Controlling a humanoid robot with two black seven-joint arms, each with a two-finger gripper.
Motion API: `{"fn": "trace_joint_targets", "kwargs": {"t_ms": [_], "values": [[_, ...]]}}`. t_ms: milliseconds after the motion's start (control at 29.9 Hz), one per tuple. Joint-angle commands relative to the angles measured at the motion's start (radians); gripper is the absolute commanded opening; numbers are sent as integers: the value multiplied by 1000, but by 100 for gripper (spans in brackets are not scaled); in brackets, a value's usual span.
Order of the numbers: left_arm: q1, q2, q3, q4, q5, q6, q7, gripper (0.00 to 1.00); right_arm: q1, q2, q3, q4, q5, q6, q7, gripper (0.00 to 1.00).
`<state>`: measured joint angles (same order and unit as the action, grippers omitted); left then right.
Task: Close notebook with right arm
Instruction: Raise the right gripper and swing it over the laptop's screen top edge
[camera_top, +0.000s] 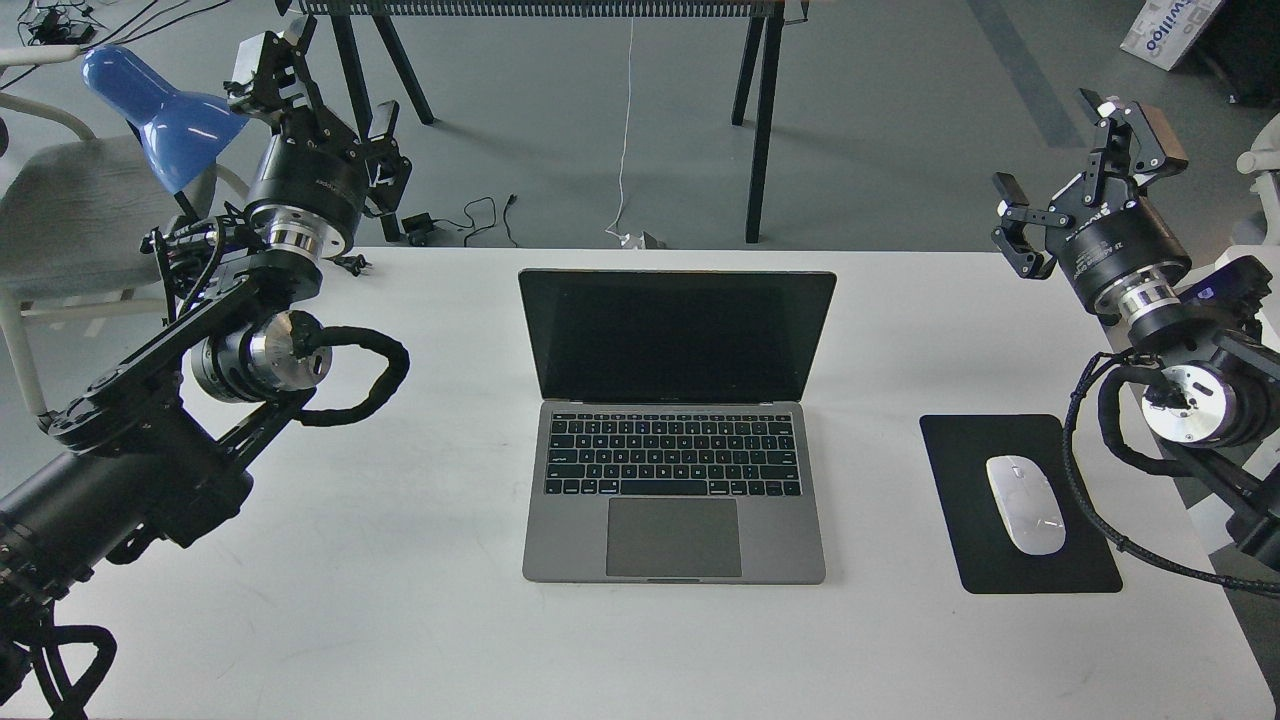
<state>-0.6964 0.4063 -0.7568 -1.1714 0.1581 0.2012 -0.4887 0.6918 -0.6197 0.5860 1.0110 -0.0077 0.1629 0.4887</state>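
Observation:
The notebook (675, 430) lies open in the middle of the white table (400, 620), its black screen upright and facing me, the black keyboard and trackpad toward the front. My right arm rises at the right table edge; its gripper (1070, 170) is open, held above the table's far right corner, well to the right of the screen and touching nothing. At the far left my left gripper (325, 90) is raised beyond the table's back edge, open and holding nothing.
A black mouse pad (1030, 550) with a white mouse (1025, 503) lies right of the notebook, just beside the right arm. A blue lamp (160, 105) and a chair stand at the back left. Table legs and cables sit behind the table.

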Motion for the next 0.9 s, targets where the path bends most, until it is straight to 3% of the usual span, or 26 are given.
{"fn": "trace_joint_targets", "kwargs": {"t_ms": [0,301,603,703,870], "values": [[2,-1,-1,-1,0,7,0,100,0,0,0,0,0,0,0,100],[8,-1,8,1,4,-20,0,100,17,8,-6,-2,-15,1,0,100],[8,-1,8,3,3,-34,0,100,139,43,-40,0,-267,-14,-5,100],[8,-1,7,3,3,-34,0,100,236,46,-159,-3,-345,-13,-32,100],[8,-3,7,3,3,-34,0,100,423,44,-475,-25,-367,-13,-33,100]]}}
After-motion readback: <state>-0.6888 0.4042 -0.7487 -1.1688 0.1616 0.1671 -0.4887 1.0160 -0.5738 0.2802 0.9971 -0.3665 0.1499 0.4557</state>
